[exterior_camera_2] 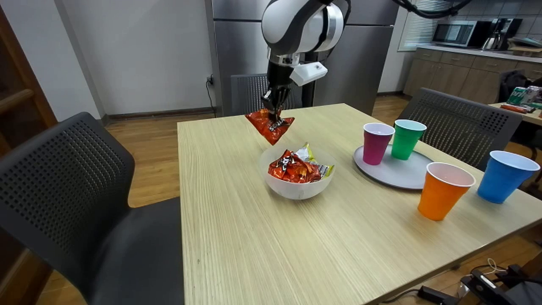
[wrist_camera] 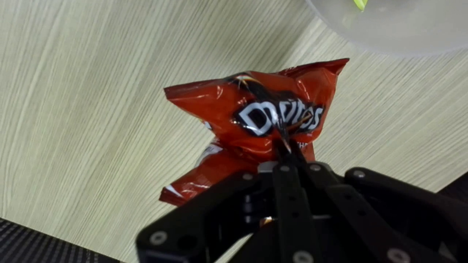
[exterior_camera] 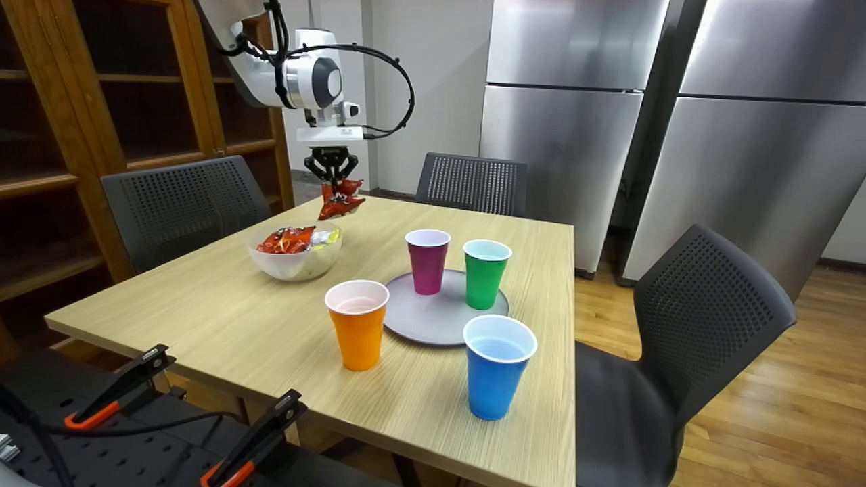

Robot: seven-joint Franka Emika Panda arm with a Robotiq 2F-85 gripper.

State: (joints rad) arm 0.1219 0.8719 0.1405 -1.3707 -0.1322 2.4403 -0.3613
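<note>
Between the nearly touching jaws of the tool (wrist_camera: 287, 149), a red Doritos bag (wrist_camera: 252, 113) hangs pinched.

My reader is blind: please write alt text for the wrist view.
A black pincer grips a pinched red Doritos bag over a pale wood-grain table; part of a translucent bowl shows at upper right.

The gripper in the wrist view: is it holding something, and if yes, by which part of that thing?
Yes, a red Doritos bag: the gripper pinches it near its middle, and its corners stick out free.
</note>
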